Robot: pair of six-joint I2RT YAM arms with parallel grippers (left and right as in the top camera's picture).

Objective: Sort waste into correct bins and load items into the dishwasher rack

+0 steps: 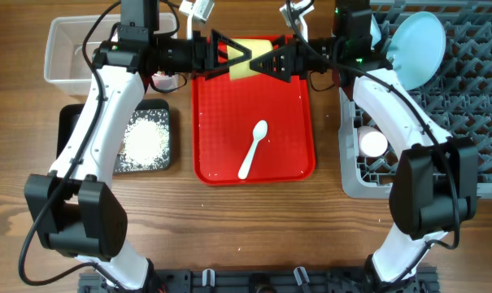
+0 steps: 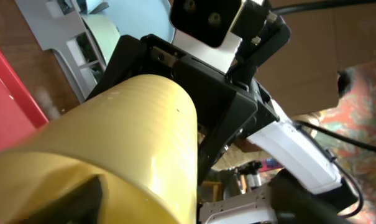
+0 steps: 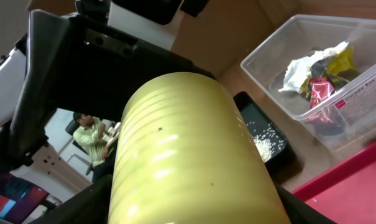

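The yellow cup (image 1: pixel 247 61) hangs on its side above the far end of the red tray, between both grippers. My right gripper (image 1: pixel 268 63) is shut on it; in the right wrist view the cup (image 3: pixel 188 155) fills the space between the two black fingers. My left gripper (image 1: pixel 232 59) is at the cup's other end; in the left wrist view the cup (image 2: pixel 125 143) has one finger by its rim, with a gap to the other finger, so it looks open. A white spoon (image 1: pixel 254 148) lies on the tray. A pale blue plate (image 1: pixel 418 50) and a white cup (image 1: pixel 372 144) are in the grey rack (image 1: pixel 473 122).
The red tray (image 1: pixel 221 122) lies in the middle. The clear tub (image 1: pixel 71 50) stands at the back left and holds tissue and wrappers (image 3: pixel 318 71). The black tray (image 1: pixel 75 138) in front of it holds white grains (image 1: pixel 145 140).
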